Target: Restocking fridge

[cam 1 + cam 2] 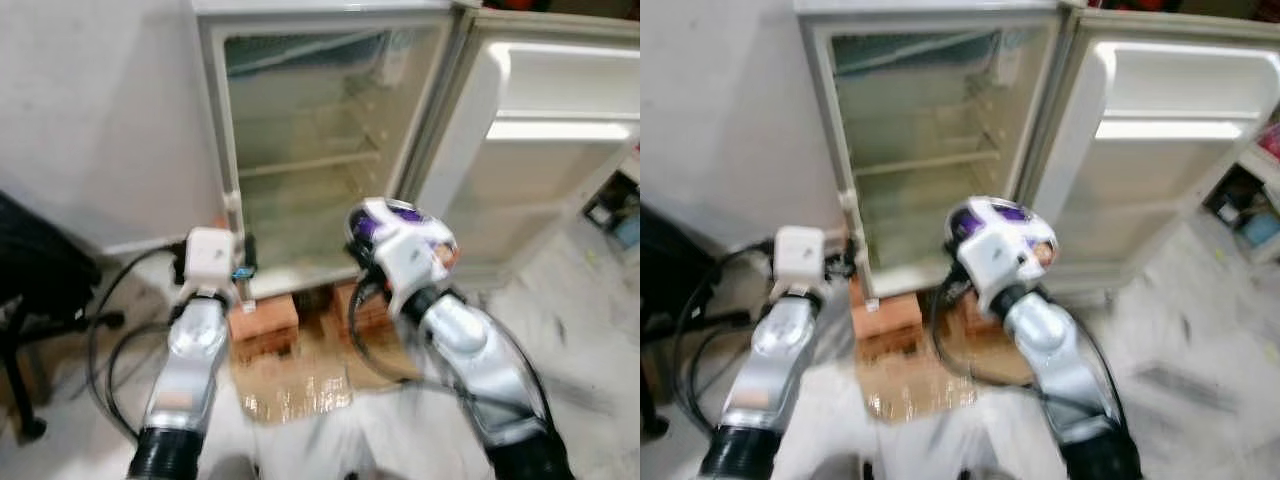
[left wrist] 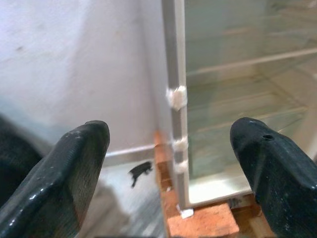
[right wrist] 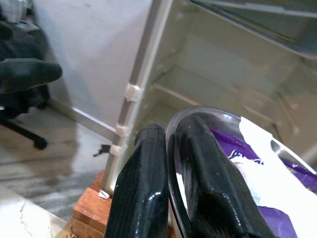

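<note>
The white fridge (image 1: 310,150) stands open before me, its shelves bare, and its door (image 1: 540,150) is swung out to the right. My right gripper (image 3: 166,148) is shut on the rim of a metal bowl (image 3: 228,124) that holds a purple and white packet (image 3: 277,198). In the left eye view the bowl (image 1: 385,215) hangs in front of the fridge's lower opening. My left gripper (image 2: 171,133) is open with nothing between its fingers, near the fridge's left front edge (image 2: 174,99). In the left eye view, that gripper (image 1: 243,262) is below the lower shelf.
The fridge rests on red bricks (image 1: 265,320), with wet cardboard (image 1: 300,380) on the floor in front. A black chair (image 1: 30,270) and loose cables (image 1: 110,330) lie at the left. Boxes (image 1: 615,210) sit on the floor past the door, at the right.
</note>
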You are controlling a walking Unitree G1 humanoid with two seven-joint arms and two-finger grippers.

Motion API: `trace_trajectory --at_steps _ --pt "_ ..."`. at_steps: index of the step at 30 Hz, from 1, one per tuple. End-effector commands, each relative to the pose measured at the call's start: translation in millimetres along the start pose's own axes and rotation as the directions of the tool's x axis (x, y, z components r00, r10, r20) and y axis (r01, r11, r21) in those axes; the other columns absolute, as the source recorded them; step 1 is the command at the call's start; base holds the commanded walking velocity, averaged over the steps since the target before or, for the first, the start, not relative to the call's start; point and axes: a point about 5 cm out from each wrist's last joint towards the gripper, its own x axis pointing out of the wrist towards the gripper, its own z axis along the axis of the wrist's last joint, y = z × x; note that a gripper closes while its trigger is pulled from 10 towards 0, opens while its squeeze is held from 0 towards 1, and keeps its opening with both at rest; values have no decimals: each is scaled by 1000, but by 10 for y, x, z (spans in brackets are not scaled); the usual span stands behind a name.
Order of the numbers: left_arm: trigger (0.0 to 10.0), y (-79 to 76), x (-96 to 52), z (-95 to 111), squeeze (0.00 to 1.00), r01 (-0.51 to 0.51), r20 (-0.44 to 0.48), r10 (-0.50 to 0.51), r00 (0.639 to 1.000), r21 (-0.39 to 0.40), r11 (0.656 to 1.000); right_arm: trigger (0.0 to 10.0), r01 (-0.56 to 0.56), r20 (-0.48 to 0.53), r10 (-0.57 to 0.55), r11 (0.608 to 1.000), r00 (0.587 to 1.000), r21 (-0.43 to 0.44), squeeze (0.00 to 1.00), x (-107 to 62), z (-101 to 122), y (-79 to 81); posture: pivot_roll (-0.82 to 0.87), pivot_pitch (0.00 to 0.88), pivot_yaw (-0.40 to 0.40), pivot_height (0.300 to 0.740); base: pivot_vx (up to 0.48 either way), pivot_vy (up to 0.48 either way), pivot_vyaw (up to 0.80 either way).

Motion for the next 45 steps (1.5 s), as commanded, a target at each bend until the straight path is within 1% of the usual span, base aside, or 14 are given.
trace_trajectory --at_steps 1,4,6,8,10,12,15,20,24,27,30,36,40,45 --pt "10000 -82 -16 -4 0 17 -15 -17 1000 -19 1000 10000 9 13 -9 1000 1000 -26 0 -27 25 -69 15 0 -47 740 0 -480 794" --pt "10000 -48 -17 -8 0 -5 -14 5 1000 -18 1000 10000 -5 18 6 999 1000 -33 0 -15 27 -58 12 0 -51 740 0 -421 794" --pt "10000 3 -29 13 0 -30 8 31 999 -28 999 10000 -15 21 16 999 1000 -39 0 -12 30 -46 14 0 -52 740 0 0 794" --pt "10000 42 -48 12 0 -27 19 29 999 -67 997 10000 -18 24 19 999 1000 -41 0 -8 31 -41 14 0 -52 740 0 0 794" --pt "10000 146 -83 -35 0 -65 -1 66 998 -71 995 10000 -31 35 33 998 999 -47 0 9 44 -24 17 0 -50 740 0 0 794" --pt "10000 182 -103 -61 0 -73 -17 71 997 -80 994 10000 -42 45 44 998 998 -51 0 21 57 -13 19 0 -50 740 0 0 794" --pt "10000 260 -129 -90 0 -104 -21 103 995 -60 993 10000 -54 53 58 997 997 -62 0 41 72 2 25 0 -51 740 0 0 798" --pt "10000 266 -126 -59 0 -89 7 89 996 -73 993 10000 -74 71 79 995 994 -70 0 63 93 20 30 0 -54 740 0 0 770" --pt "10000 276 -138 3 0 -59 52 63 997 -81 995 10000 -81 103 87 995 991 -64 0 91 137 8 30 0 -51 740 0 0 0" --pt "10000 305 -139 6 0 -73 51 78 996 -87 993 10000 -75 115 83 995 990 -71 0 111 163 -19 32 0 -50 740 179 0 0" --pt "10000 311 -135 16 0 -62 58 70 996 -129 990 10000 -82 128 92 993 988 -82 0 139 182 -36 35 0 -51 740 336 330 0" --pt "10000 291 -140 12 0 -41 54 50 997 -154 987 10000 -84 146 99 991 984 -104 0 186 221 -58 35 0 -51 740 325 353 0" --pt "10000 269 -135 39 0 -18 72 29 997 -154 988 10000 -86 158 102 991 982 -105 0 212 247 -68 34 0 -51 740 324 354 0" --pt "10000 258 -138 31 0 -20 68 32 997 -175 984 10000 -85 161 102 990 982 -109 0 209 240 -77 32 0 -52 740 320 357 0"
